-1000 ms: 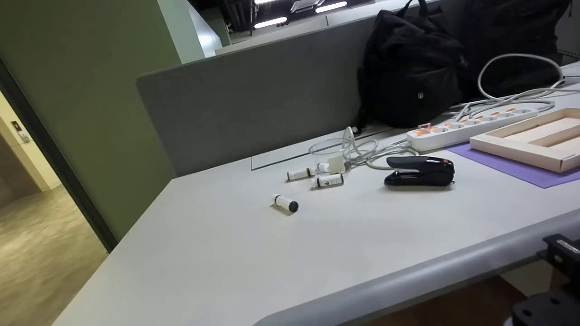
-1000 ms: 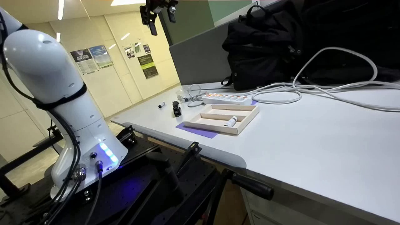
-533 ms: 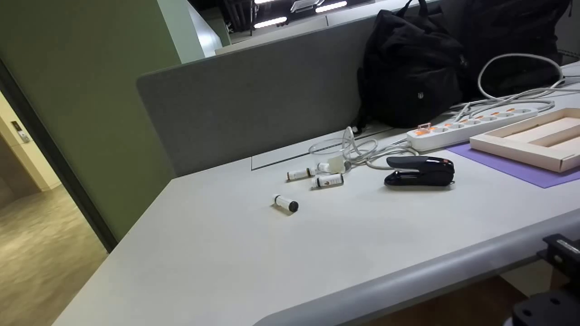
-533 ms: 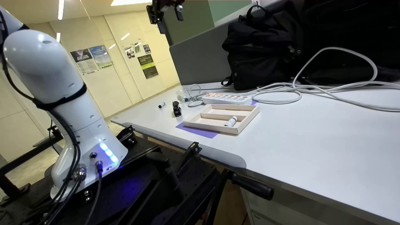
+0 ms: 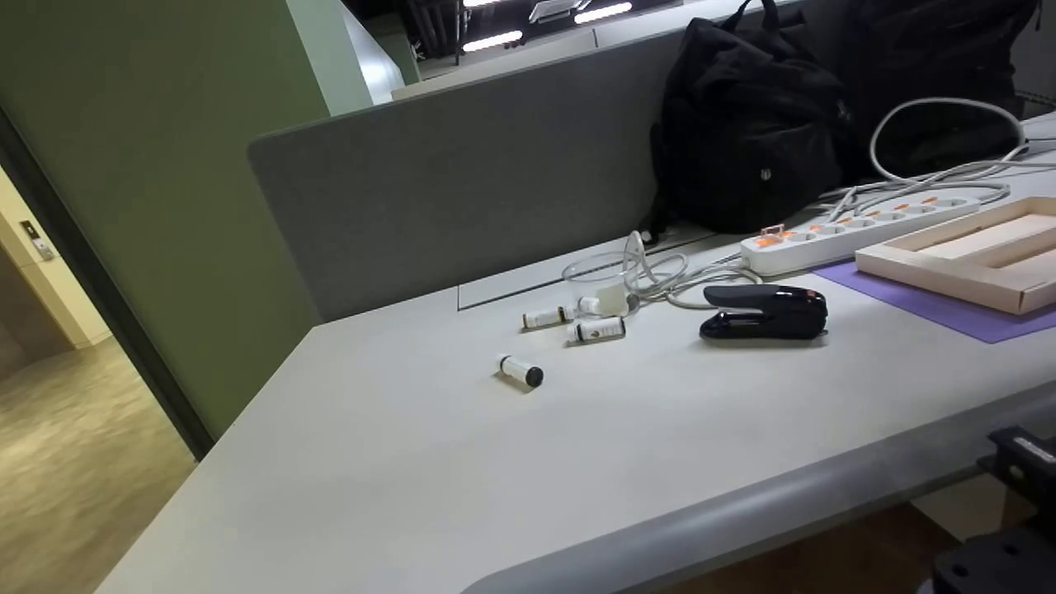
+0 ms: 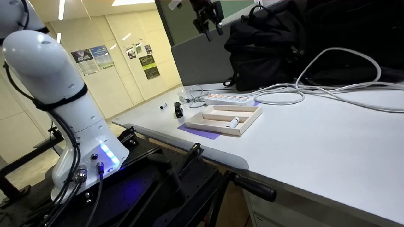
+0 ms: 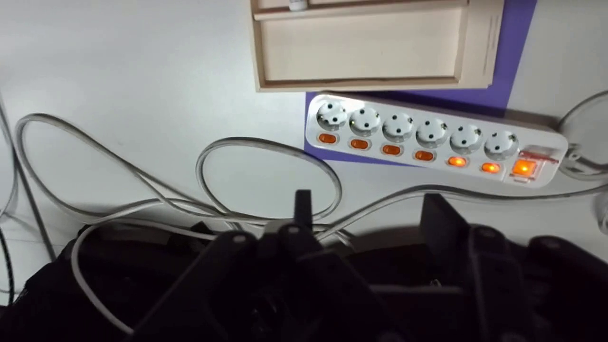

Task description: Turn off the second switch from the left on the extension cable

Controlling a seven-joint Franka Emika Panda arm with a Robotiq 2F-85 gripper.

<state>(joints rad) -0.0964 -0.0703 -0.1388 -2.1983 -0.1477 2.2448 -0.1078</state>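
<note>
1. While the bench (image 5: 396,462) layout reads the same as a second ago, the pincer (image 6: 214,32) has moved; in an exterior view it has swung across toward the backpack (image 6: 262,47), and now hangs well above the bench.
2. The pincer is released: fingers (image 7: 303,206) wide apart, nothing held between them; the wrist view looks down past them.
3. The extension cable (image 7: 437,142) lies flat on the bench, partly over the purple sheet (image 7: 512,61), just beside the wooden tray (image 7: 477,52); six small switches (image 7: 391,150) plus one square switch (image 7: 524,167); the square one and the two small ones nearest it glow, the other four look dark.
4. Inference: the wrist view seems to run opposite to the others (square switch at its right, but at the left in both exterior views); second from its left is dark already, so the count probably starts at the square end; target is then the adjacent small switch (image 7: 490,167), or the next along if the square one is not counted; unresolved.
5. Meaning of the shift: probably the approach, no contact yet; next I would bring the fingers together and lower them onto the one switch; spread as they are, they might catch a neighbour.
</note>
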